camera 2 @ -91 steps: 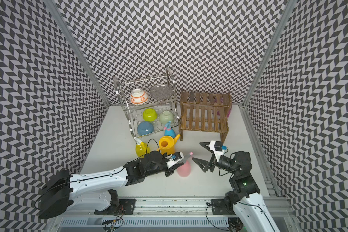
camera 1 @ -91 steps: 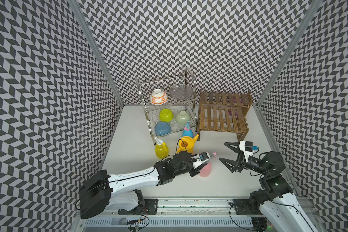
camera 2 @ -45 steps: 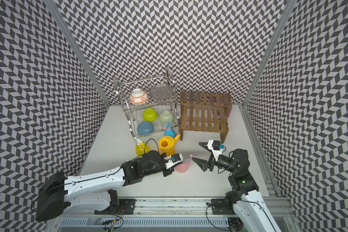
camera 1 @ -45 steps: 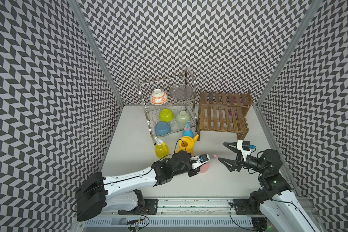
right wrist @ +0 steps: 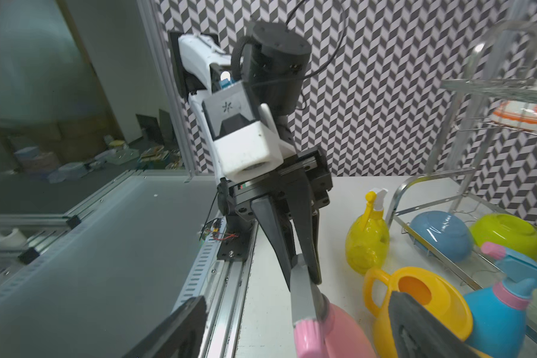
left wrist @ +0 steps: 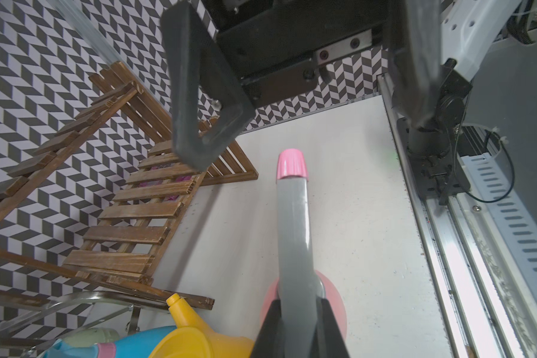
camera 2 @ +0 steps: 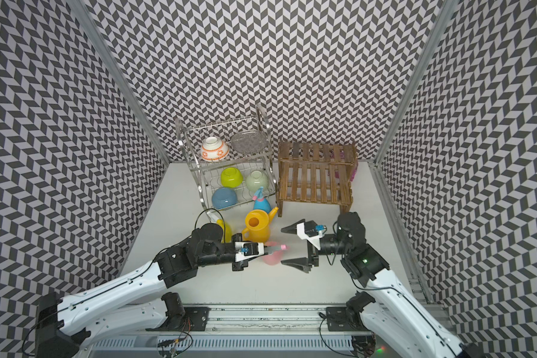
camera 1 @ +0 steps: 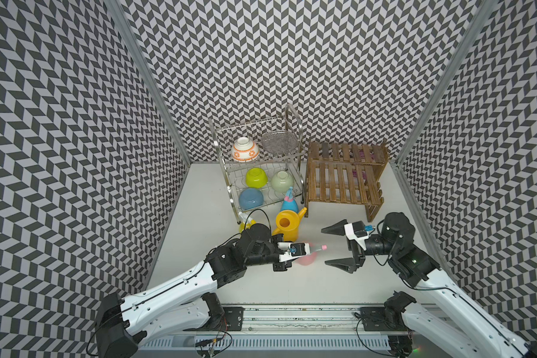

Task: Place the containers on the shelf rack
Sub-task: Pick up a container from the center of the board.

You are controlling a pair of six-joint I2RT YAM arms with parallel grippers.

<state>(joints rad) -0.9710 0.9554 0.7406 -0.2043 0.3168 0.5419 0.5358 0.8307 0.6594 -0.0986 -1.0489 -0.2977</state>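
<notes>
Left gripper (right wrist: 303, 266) clamps the grey head of the pink plastic spray bottle (left wrist: 293, 223). Right gripper (camera 1: 325, 246) gapes empty around its nozzle.

Wire dish rack (camera 1: 268, 169) on table (camera 1: 205, 198): white-orange bowl (camera 1: 244, 150), mesh strainer (camera 1: 279, 141) on upper tier; lime bowl (camera 1: 256, 177), pale-green bowl (camera 1: 282, 183), blue bowl (camera 1: 251, 198) upturned below.

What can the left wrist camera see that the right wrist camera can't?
Only the left wrist view shows the wooden shelf rack. Only the right wrist view shows the yellow spray bottle, the blue bowl and the lime bowl. Both show the pink spray bottle, its grey neck pinched in the left gripper, plus the yellow watering can and the blue spray bottle.
</notes>
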